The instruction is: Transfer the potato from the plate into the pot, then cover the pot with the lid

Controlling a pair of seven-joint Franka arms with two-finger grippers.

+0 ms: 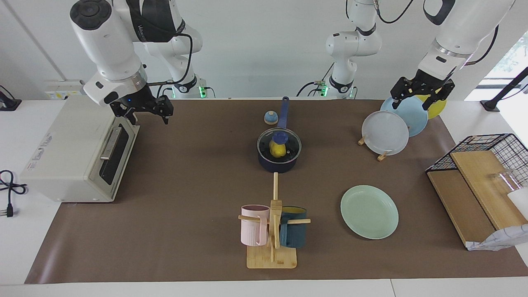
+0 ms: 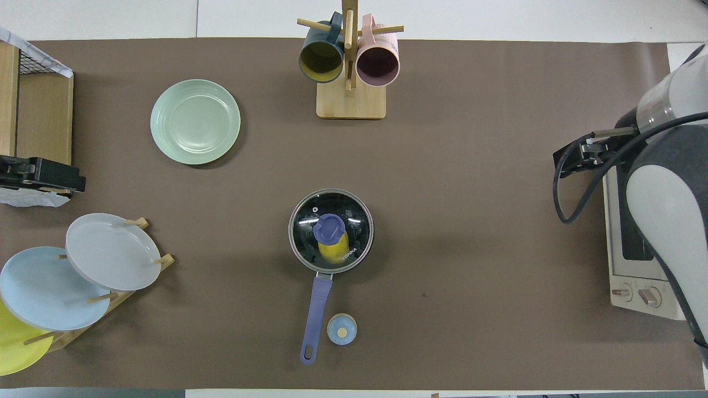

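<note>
The dark blue pot (image 1: 277, 165) stands mid-table with its long handle (image 2: 317, 309) pointing toward the robots. The clear glass lid (image 1: 288, 142) with a blue knob sits on the pot. The yellow potato (image 1: 277, 151) lies inside and shows through the glass, also in the overhead view (image 2: 333, 251). The mint-green plate (image 1: 369, 211) is bare, farther from the robots, toward the left arm's end. My left gripper (image 1: 412, 103) is open and empty, raised over the plate rack. My right gripper (image 1: 149, 117) is open and empty, raised over the toaster oven's front.
A white toaster oven (image 1: 78, 152) stands at the right arm's end. A wooden mug tree (image 1: 272, 231) holds a pink and a teal mug. A rack (image 1: 364, 140) holds grey, light-blue and yellow plates. A small blue-and-tan knob object (image 1: 270, 118) lies beside the pot handle. A wire basket (image 1: 478, 142) stands at the left arm's end.
</note>
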